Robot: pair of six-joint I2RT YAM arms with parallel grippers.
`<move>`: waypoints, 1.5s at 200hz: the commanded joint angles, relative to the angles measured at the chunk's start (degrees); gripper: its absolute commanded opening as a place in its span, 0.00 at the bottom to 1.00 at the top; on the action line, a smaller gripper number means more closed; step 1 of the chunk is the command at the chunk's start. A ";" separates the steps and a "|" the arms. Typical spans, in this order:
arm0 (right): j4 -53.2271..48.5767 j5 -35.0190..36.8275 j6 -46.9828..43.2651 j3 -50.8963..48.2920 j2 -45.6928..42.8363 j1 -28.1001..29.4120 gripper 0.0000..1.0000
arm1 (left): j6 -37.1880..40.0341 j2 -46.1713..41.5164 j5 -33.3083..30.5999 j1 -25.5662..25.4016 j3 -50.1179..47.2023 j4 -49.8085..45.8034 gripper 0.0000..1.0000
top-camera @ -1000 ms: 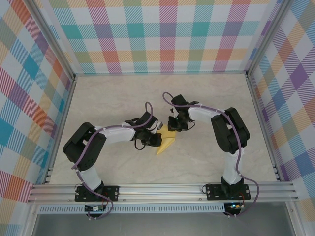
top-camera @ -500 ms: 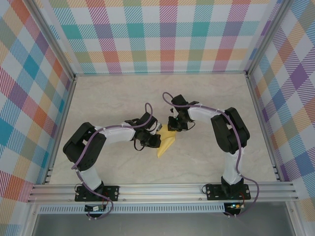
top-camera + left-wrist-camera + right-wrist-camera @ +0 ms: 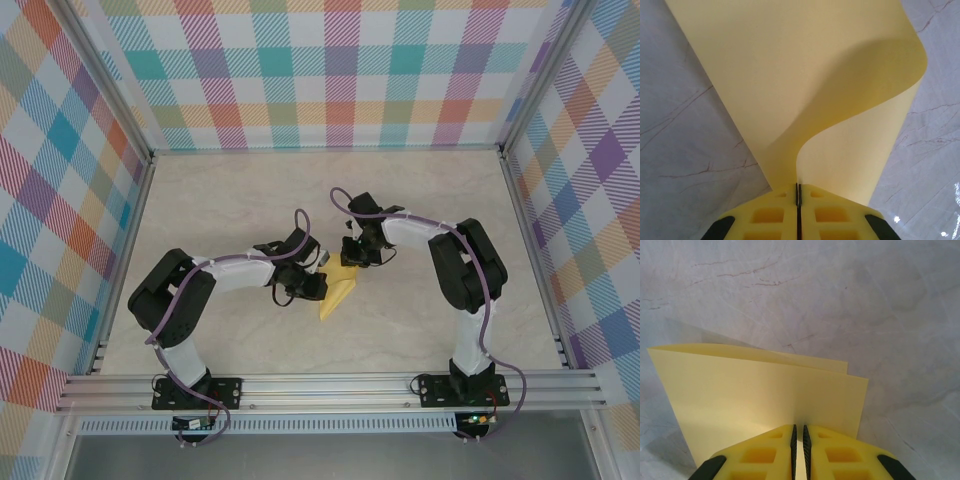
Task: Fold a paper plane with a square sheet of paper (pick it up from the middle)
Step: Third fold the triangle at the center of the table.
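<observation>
Your left hand (image 3: 797,192) is clamped on the square sheet of paper (image 3: 805,75), jaws pressed together with one edge of the yellow sheet pinched between them. From that pinch the sheet curls up and over in a loose bend, not creased flat. Your right hand (image 3: 798,432) is just over the paper, jaws slightly open and not yet closed on the folded layers. The right wrist view shows two layers, top edges slightly offset. From the top camera the paper is near the middle of the bench (image 3: 250,200), a narrow yellow wedge between both hands, point toward the near edge. Can't tell if it rests on the bench or hangs just off it
</observation>
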 commanded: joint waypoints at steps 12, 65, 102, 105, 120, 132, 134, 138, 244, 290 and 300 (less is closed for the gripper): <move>-1.81 0.44 -0.42 -1.16 2.19 0.02 0.15 | 0.12 -1.50 1.44 0.41 -0.49 2.79 0.08; -1.88 0.85 -0.43 -1.25 2.06 0.03 0.15 | 0.38 0.00 -0.01 0.41 -0.64 0.50 0.08; -1.87 0.85 -0.42 -1.40 1.97 0.02 0.16 | 0.17 0.63 -0.54 0.41 -0.19 0.27 0.08; -1.86 0.85 -0.42 -1.42 1.95 0.02 0.16 | 0.13 0.70 -0.51 0.41 -0.13 0.25 0.08; -1.95 0.94 -0.51 -1.42 1.96 0.03 0.15 | 0.03 1.16 -0.49 0.41 0.08 0.27 0.08; -2.08 1.02 -0.51 -1.42 1.90 0.02 0.16 | 0.02 1.61 -0.89 0.42 0.59 -1.96 0.08; -2.14 1.07 -0.55 -1.42 1.91 0.02 0.16 | 0.05 1.64 -0.89 0.42 0.64 -2.10 0.08; -2.08 1.04 -0.44 -1.42 1.89 0.03 0.16 | -0.05 1.77 -0.89 0.41 0.65 -2.09 0.08; -2.13 0.69 -0.18 -1.42 1.72 0.02 0.16 | -0.14 1.68 0.24 0.41 0.30 -0.78 0.09; -1.44 -0.95 1.97 -1.71 -5.69 -0.36 0.25 | 0.23 2.07 0.69 0.41 0.06 -0.78 0.08; -0.88 -1.04 2.71 -2.54 -8.27 -0.66 0.27 | 0.27 1.91 0.85 0.41 -0.11 -0.78 0.08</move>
